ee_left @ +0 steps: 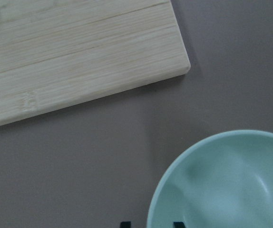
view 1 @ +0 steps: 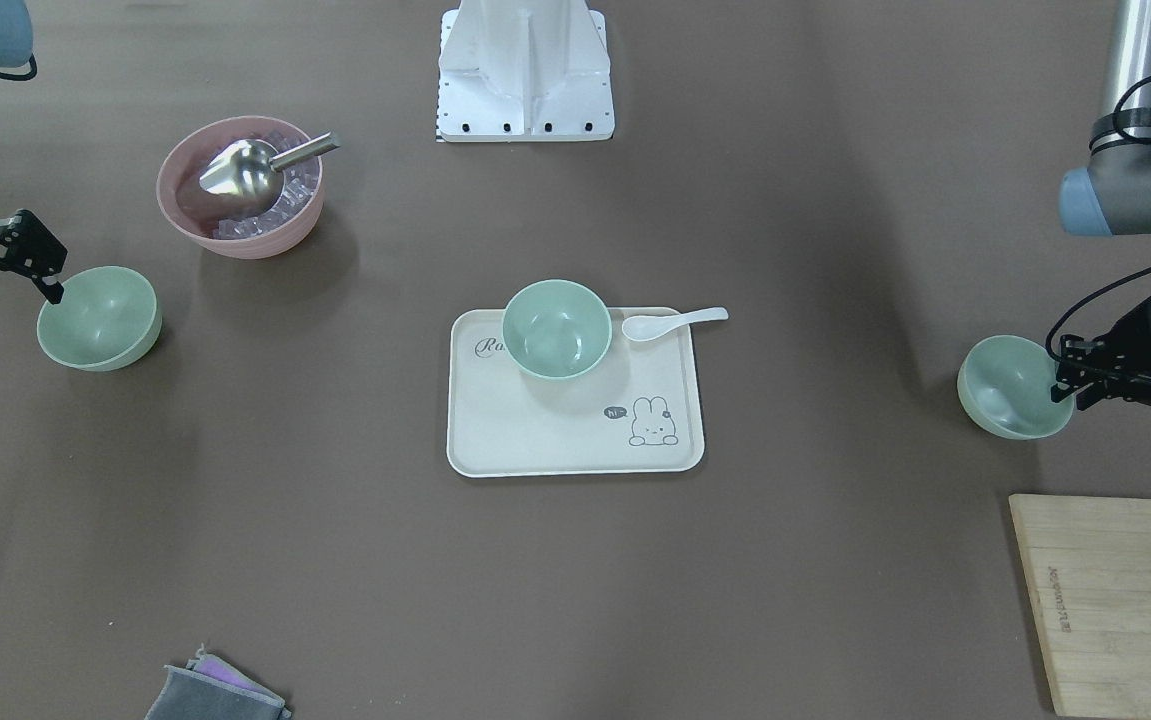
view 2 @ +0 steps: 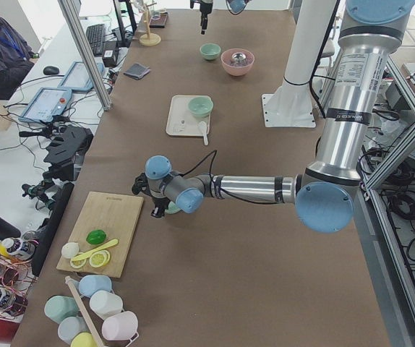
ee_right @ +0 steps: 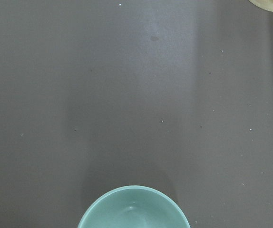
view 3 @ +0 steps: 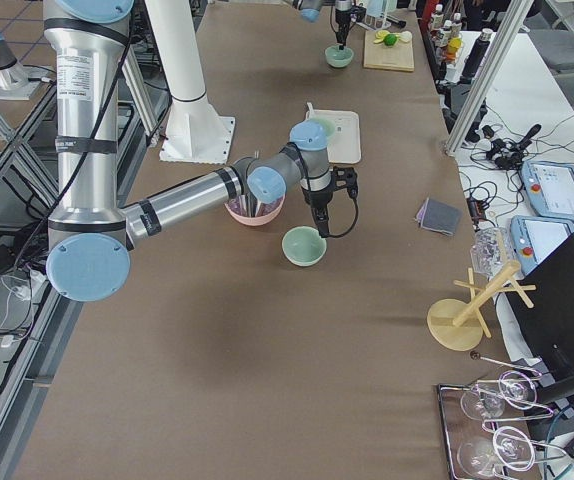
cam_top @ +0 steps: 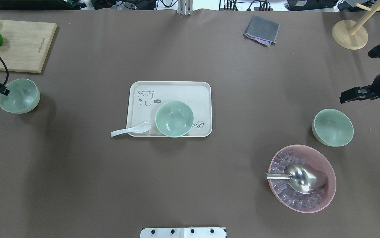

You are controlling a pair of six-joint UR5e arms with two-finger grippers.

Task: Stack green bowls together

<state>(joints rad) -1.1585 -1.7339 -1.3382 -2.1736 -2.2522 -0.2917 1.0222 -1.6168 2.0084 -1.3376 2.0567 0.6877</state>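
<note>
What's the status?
Left end effector closing astride first bowl's rim. Right end effector near second bowl, open. Third bowl on tray, spoon alongside. None stacked.

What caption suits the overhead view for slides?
Unstacked: centre green bowl on cream tray, left green bowl at left gripper, right green bowl near right gripper.

Silver arms (view 2: pixel 251 189), blue joint caps (view 2: pixel 324 207), black cables (view 1: pixel 1095 300)

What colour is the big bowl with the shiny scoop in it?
The big bowl is pink, clearest in the overhead exterior view.
</note>
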